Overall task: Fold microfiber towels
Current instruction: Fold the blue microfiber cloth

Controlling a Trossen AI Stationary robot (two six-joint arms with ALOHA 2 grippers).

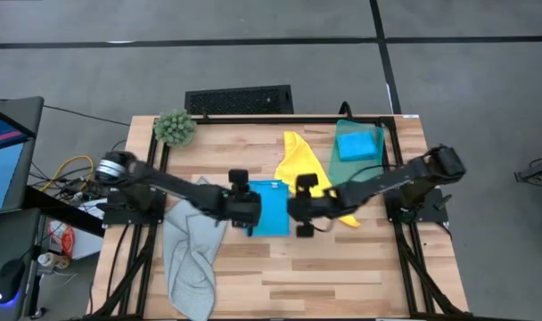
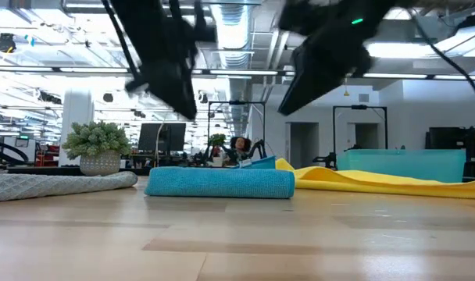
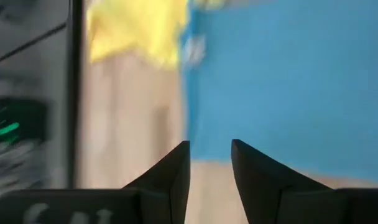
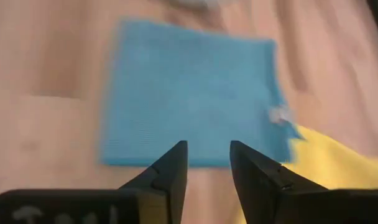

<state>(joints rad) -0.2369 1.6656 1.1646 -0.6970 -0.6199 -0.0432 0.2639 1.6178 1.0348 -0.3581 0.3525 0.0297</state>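
A bright blue towel (image 1: 271, 207) lies folded flat on the table's middle; in the low view it shows as a thick blue pad (image 2: 220, 183). My left gripper (image 3: 210, 155) hovers open above its left side, nothing between the fingers. My right gripper (image 4: 207, 155) hovers open above its right side, also with nothing in it. A yellow towel (image 1: 305, 165) lies spread just right of the blue one, its edge under my right arm. A pale grey towel (image 1: 189, 257) lies crumpled at the near left. A teal green bin (image 1: 356, 162) with a folded blue towel (image 1: 358, 144) in it sits far right.
A fuzzy green plant (image 1: 175, 127) stands at the table's far left corner. A black frame runs along the table's left, far and right edges. Bare wood lies along the near edge (image 1: 298, 285), in front of the blue towel.
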